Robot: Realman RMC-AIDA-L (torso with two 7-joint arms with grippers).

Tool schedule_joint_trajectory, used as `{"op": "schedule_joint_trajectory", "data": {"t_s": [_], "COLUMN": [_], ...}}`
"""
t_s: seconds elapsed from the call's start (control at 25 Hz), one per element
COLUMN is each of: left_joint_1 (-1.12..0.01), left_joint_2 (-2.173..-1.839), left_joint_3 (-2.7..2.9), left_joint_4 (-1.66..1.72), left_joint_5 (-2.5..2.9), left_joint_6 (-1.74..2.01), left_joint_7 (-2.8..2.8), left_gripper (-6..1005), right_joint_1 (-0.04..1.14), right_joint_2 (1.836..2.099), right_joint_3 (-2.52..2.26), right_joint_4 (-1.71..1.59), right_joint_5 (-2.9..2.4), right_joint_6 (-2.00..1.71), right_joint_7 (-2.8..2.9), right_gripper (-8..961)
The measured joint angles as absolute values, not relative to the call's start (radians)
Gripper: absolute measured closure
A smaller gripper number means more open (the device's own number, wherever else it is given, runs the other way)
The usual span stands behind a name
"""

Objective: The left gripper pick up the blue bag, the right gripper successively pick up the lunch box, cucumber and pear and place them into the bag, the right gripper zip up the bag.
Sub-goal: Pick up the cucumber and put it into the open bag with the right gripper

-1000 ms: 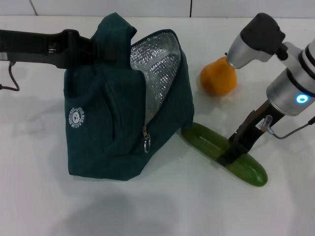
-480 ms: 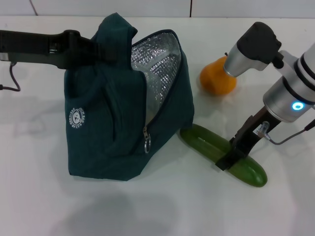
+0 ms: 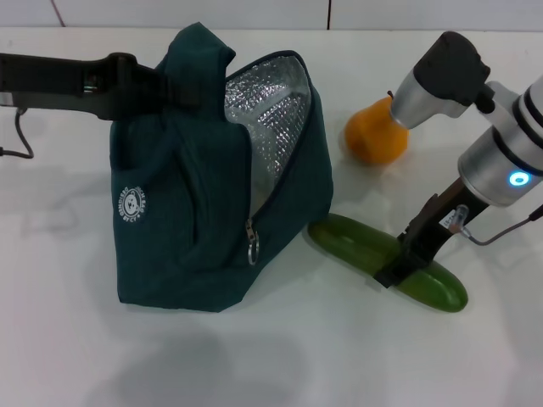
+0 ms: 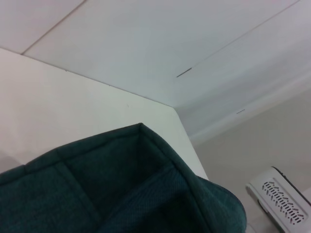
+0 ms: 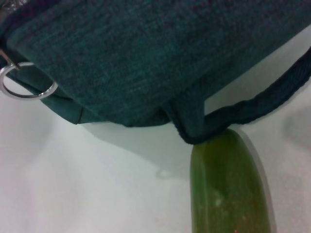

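Note:
The blue bag [image 3: 195, 229] stands on the white table with its top open, showing silver lining [image 3: 267, 110]. My left gripper [image 3: 157, 85] is shut on the bag's top handle from the left. The bag's fabric fills the lower part of the left wrist view [image 4: 121, 194]. The green cucumber [image 3: 356, 242] lies on the table at the bag's right foot. My right gripper [image 3: 399, 264] is part open around the cucumber's middle, low on the table. The right wrist view shows the cucumber's end [image 5: 228, 184] beside the bag [image 5: 146, 48]. The orange pear [image 3: 376, 136] sits behind. The lunch box is not in view.
The bag's zipper pull with a metal ring [image 3: 253, 246] hangs on its front edge and shows in the right wrist view [image 5: 26, 82]. A loose bag strap [image 5: 252, 109] lies across the cucumber's tip. The table's back edge [image 3: 339, 28] meets the wall.
The right gripper has moved slightly down, the cucumber turning a little on the table. The bag and left arm have not moved.

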State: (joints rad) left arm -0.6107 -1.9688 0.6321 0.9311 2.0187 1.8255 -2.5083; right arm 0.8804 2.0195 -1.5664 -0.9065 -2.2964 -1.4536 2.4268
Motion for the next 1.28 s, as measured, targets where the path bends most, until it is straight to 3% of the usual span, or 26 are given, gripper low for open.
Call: {"op": "schedule_joint_trajectory", "data": {"t_s": [0.2, 0.48, 0.64, 0.84, 1.12, 1.28], "left_joint_1": [-0.607, -0.608, -0.611, -0.616, -0.620, -0.625], "left_joint_2": [-1.966, -1.964, -1.963, -1.966, -1.972, -1.982], "left_joint_3": [0.632, 0.632, 0.632, 0.632, 0.632, 0.632], "left_joint_4": [0.935, 0.936, 0.936, 0.936, 0.929, 0.929], "left_joint_5": [2.019, 2.014, 2.012, 2.006, 1.971, 1.966], "left_joint_6": [1.825, 1.825, 1.825, 1.827, 1.830, 1.830], "left_joint_7": [-2.511, -2.512, -2.513, -2.516, -2.517, -2.517], "left_gripper": [913, 911, 910, 909, 907, 906], "right_joint_1": [0.869, 0.816, 0.768, 0.719, 0.701, 0.730], "right_joint_2": [2.005, 1.946, 1.938, 1.953, 2.016, 2.021], "right_joint_3": [-1.448, -1.144, -0.972, -0.888, -0.895, -0.966], "right_joint_4": [-0.913, -0.932, -0.940, -0.893, -0.762, -0.613], "right_joint_5": [-2.311, -2.270, -2.132, -1.903, -1.605, -1.428], "right_joint_6": [-1.496, -1.517, -1.515, -1.497, -1.466, -1.439], "right_joint_7": [2.427, 2.406, 2.338, 2.220, 1.986, 1.831], "right_gripper": [328, 323, 320, 316, 311, 308]}}
